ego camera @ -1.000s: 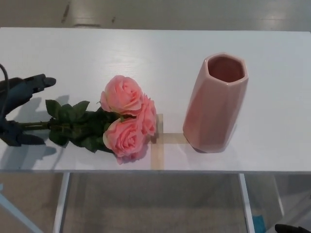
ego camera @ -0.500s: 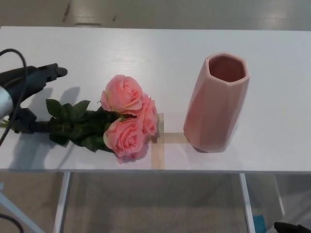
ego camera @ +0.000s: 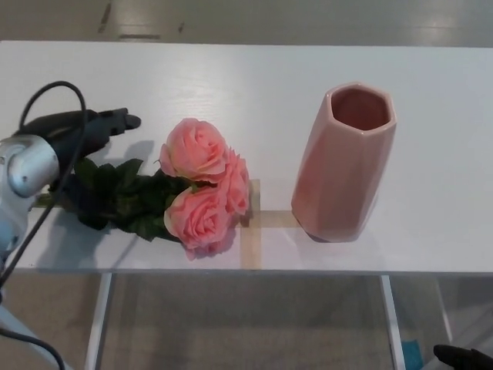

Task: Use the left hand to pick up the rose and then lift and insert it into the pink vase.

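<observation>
The rose [ego camera: 199, 189], a small bunch of pink blooms with dark green leaves, lies flat on the white table [ego camera: 231, 77], blooms toward the pink vase [ego camera: 343, 162], which stands upright well apart to its right, beside strips of tan tape [ego camera: 253, 220]. The left hand [ego camera: 81, 135] is spread open over the stem end, one finger stretched above the leaves and the thumb low among them, not yet closed. Since half a second ago it has moved in from the table's left edge; rose and vase have stayed put.
</observation>
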